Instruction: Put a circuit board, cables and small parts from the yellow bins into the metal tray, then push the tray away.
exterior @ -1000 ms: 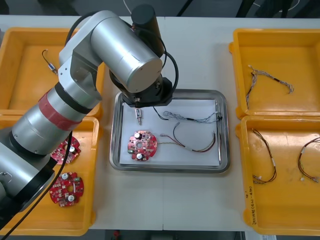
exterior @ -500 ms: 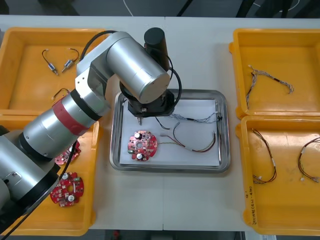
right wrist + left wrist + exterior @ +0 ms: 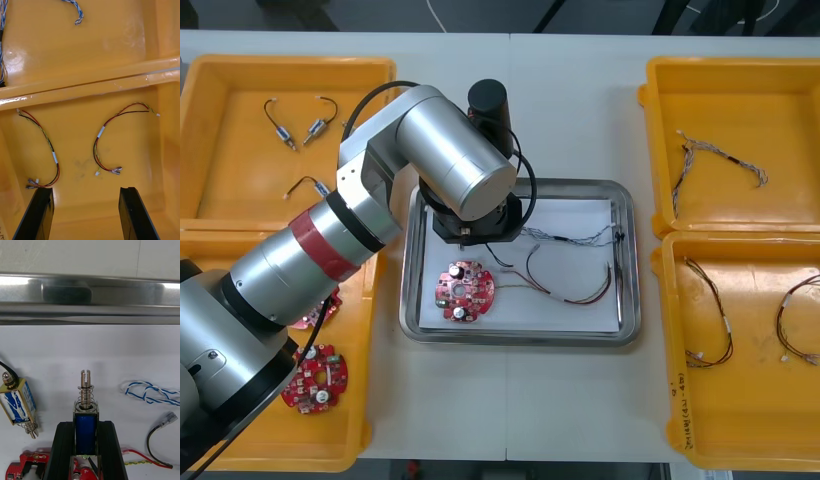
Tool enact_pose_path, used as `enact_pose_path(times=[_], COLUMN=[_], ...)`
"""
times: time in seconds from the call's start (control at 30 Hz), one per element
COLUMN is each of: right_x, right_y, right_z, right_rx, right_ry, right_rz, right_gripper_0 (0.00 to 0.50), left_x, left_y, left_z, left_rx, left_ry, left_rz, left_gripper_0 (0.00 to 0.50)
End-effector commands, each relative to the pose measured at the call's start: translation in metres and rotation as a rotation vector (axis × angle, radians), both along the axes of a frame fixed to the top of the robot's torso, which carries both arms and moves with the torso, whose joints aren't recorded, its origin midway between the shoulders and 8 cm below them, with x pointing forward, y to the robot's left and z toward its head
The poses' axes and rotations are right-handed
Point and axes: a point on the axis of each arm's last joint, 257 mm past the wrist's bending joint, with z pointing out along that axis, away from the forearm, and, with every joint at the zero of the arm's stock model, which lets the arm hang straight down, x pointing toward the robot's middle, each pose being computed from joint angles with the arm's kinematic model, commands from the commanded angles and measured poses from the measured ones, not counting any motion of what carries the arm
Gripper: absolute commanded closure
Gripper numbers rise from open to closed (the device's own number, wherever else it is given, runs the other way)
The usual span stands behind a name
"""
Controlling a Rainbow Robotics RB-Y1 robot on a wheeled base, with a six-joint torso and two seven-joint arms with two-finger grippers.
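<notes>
The left hand (image 3: 86,426) pinches a small metal part (image 3: 86,401), likely light, stiff and slippery, by its blue body low over the metal tray (image 3: 112,281), perhaps touching it, while the right hand (image 3: 86,193) hangs spread over a yellow bin (image 3: 144,157).

Table (image 3: 580,110) with yellow bins (image 3: 230,185), metal tray (image 3: 520,338)

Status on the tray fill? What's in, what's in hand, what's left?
Done: the metal tray holds a circuit board, a twisted blue and white cable, a red and yellow cable and one small metal part. In hand: the left gripper is shut on a second small metal part over the tray. Left: release it, then push the tray away. The right gripper hangs open over a yellow bin.
</notes>
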Motion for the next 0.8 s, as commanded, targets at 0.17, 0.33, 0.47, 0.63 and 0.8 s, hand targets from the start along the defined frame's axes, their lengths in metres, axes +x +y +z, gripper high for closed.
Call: enact_pose_path(times=[0.17, 0.33, 0.47, 0.63, 0.8], right_x=[0.007, 0.008, 0.008, 0.008, 0.007], right_y=[0.009, 0.016, 0.016, 0.016, 0.017], right_z=[0.008, 0.007, 0.007, 0.008, 0.007], right_rx=[-0.061, -0.072, -0.075, -0.071, -0.067], right_ry=[-0.003, -0.001, 0.001, -0.001, 0.003], right_rz=[0.092, 0.121, 0.123, 0.116, 0.118], right_gripper_0=[0.000, 0.000, 0.000, 0.000, 0.000], left_x=[-0.008, -0.008, -0.005, -0.002, -0.007], left_y=[-0.006, -0.003, -0.001, 0.009, 0.025], left_z=[-0.012, -0.013, -0.009, 0.009, 0.039], left_rx=[-0.008, -0.003, -0.007, -0.021, -0.033], left_ry=[0.003, 0.003, -0.008, -0.017, -0.013], left_rz=[0.021, 0.026, 0.031, 0.050, 0.074], left_gripper_0=[0.217, 0.000, 0.000, 0.000, 0.000])
